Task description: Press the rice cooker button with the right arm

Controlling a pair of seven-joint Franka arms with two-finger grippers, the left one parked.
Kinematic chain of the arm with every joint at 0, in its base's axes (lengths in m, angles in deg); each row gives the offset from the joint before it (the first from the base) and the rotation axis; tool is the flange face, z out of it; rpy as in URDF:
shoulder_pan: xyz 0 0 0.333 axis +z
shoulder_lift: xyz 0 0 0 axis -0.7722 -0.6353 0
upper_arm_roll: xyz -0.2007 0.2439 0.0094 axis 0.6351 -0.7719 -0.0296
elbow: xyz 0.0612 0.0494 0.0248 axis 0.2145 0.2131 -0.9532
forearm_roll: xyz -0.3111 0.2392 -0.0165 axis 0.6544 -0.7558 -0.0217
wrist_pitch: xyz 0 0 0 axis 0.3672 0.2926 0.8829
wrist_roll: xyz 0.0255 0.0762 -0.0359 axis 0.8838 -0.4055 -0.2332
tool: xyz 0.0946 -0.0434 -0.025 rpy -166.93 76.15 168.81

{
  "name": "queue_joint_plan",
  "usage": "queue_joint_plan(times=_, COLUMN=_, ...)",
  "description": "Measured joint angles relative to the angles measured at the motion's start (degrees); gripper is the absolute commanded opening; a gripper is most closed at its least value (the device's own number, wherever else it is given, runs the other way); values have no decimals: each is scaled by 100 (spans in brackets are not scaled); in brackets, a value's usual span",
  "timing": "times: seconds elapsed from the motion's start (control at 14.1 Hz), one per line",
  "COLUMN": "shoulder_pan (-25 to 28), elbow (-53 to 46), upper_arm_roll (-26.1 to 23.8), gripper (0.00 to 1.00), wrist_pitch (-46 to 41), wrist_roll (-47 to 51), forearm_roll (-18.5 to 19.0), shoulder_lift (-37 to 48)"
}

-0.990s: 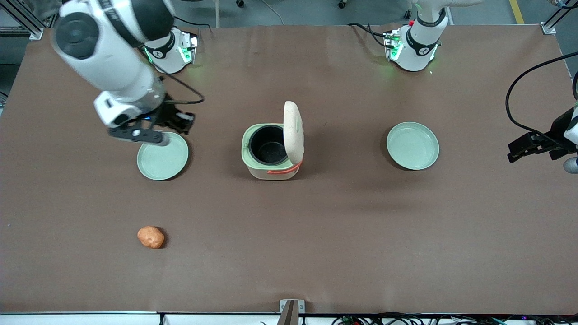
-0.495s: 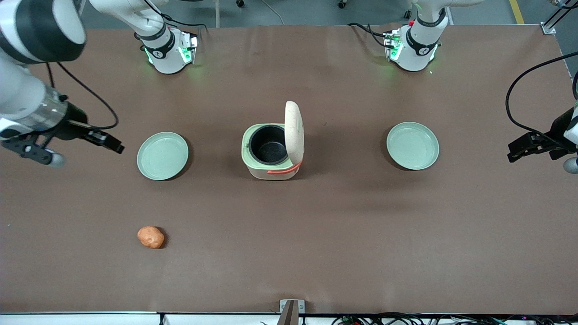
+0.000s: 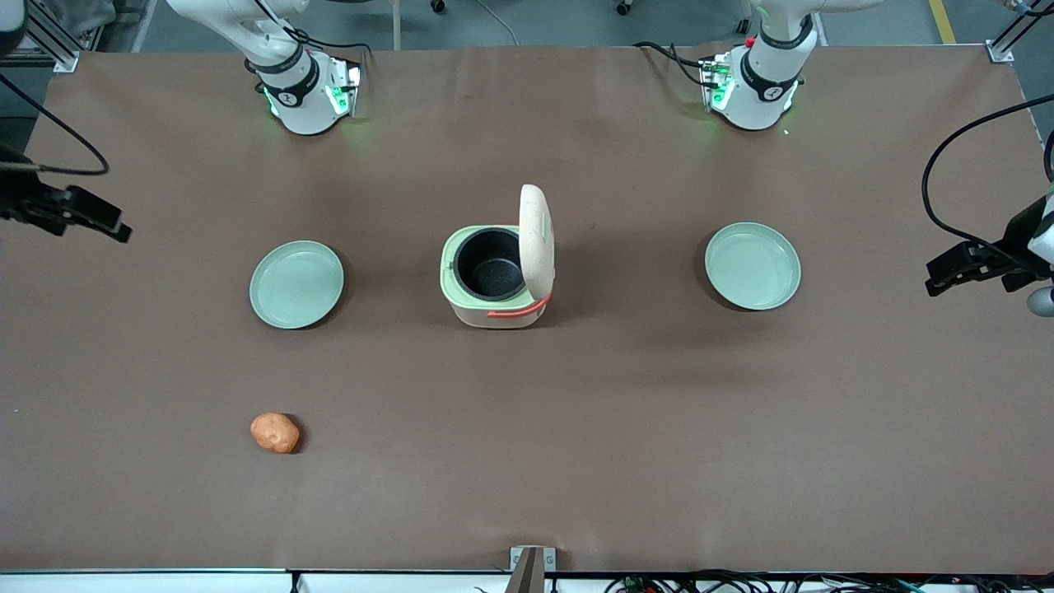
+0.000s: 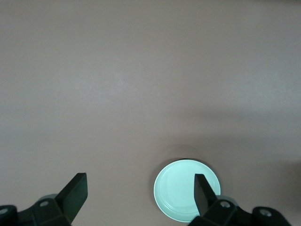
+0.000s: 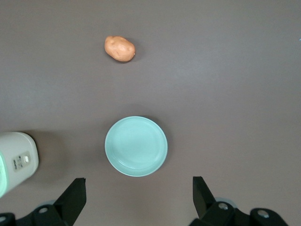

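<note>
Gripper (image 5: 136, 200) released, fingers (image 5: 74, 195) spread wide, grasping nothing, raised high at working arm's end of table. Below it: pale green plate (image 5: 136, 146). Potato (image 5: 119, 48) nearer front camera than plate. Rice cooker (image 3: 496, 276) well apart from gripper, mid-table, lid (image 3: 535, 240) upright, black pot exposed. Button panel discernible.

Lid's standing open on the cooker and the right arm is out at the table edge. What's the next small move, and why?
Probably nothing more than holding the gripper, fingers open, high at the working arm's end. The rice cooker already has its lid upright and the black pot exposed, which suggests the press is done. The gripper carries nothing and is well apart from the plate.
</note>
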Motion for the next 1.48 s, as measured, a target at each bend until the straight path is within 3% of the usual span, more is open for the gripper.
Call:
queue_joint_plan(times=0.99, shoulder_pan=-15, elbow=-257, upper_arm_roll=-67, gripper=100, wrist_pitch=-9, wrist_roll=-211, forearm_roll=195, shoulder_lift=74)
queue_joint_plan(times=1.48, shoulder_pan=-303, elbow=-334, upper_arm_roll=-194, gripper=100, wrist_pitch=4, wrist_roll=-212, forearm_roll=195, shoulder_lift=72)
